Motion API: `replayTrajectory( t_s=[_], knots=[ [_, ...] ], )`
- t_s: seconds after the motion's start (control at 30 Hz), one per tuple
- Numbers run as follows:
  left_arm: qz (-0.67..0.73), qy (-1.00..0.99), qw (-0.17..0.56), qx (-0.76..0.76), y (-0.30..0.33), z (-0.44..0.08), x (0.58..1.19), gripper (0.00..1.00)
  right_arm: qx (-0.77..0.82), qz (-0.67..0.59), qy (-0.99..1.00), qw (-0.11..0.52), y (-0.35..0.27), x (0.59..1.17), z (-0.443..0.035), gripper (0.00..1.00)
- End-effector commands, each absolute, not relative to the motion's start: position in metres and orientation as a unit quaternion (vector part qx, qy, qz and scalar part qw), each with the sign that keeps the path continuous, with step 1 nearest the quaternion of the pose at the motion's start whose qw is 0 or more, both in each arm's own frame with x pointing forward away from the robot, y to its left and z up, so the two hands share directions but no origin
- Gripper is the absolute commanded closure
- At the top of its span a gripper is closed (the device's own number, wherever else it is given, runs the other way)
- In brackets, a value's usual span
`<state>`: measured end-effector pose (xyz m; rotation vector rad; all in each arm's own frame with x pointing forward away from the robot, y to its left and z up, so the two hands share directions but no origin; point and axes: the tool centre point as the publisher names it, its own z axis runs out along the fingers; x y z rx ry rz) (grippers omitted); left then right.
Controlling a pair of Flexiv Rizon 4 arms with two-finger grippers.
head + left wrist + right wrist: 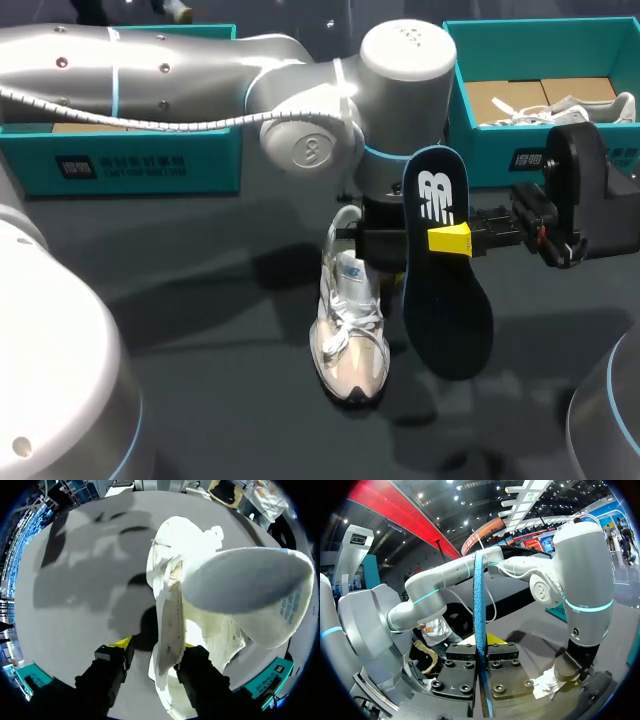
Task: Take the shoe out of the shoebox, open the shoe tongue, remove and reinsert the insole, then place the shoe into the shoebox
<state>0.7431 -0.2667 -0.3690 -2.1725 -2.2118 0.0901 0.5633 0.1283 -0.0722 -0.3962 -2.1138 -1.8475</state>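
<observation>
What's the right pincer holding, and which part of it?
The dark insole; the right pincer pinches both faces just above its middle, toward the heel.

The left arm (200,60) reaches past the middle, wrist pointing straight down, with the left gripper (156,645) held low. The right arm (600,200) comes in level, the right gripper (452,240) clamped on the insole (445,310).

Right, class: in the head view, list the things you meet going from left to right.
Left teal box → white shoe → dark insole → right arm's black wrist block.
</observation>
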Motion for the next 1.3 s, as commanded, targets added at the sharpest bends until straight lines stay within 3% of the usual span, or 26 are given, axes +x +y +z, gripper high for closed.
replayTrajectory(
  t_s=[0.03, 0.2, 0.67, 0.93, 1.13, 1.3],
  knots=[
    [0.049, -0.72, -0.034, -0.692, -0.247, -0.336, 0.744, 0.0, -0.15, -0.643, -0.738, 0.139, 0.126, 0.554, -0.071, 1.0],
    [0.129, -0.717, -0.155, -0.668, -0.234, -0.287, 0.752, 0.0, -0.15, -0.643, -0.738, 0.139, 0.126, 0.554, -0.071, 1.0],
    [0.129, -0.717, -0.155, -0.668, -0.234, -0.287, 0.752, 0.0, -0.15, -0.643, -0.738, 0.139, 0.126, 0.554, -0.071, 1.0],
    [0.239, -0.688, -0.247, -0.639, -0.23, -0.274, 0.758, 0.0, -0.15, -0.643, -0.738, 0.139, 0.126, 0.554, -0.071, 1.0],
    [0.317, -0.657, -0.334, -0.596, -0.226, -0.232, 0.76, 0.0, -0.15, -0.643, -0.738, 0.139, 0.126, 0.554, -0.071, 1.0],
    [0.317, -0.657, -0.334, -0.596, -0.226, -0.232, 0.76, 0.0, -0.15, -0.643, -0.738, 0.139, 0.126, 0.554, -0.071, 1.0]
  ],
)
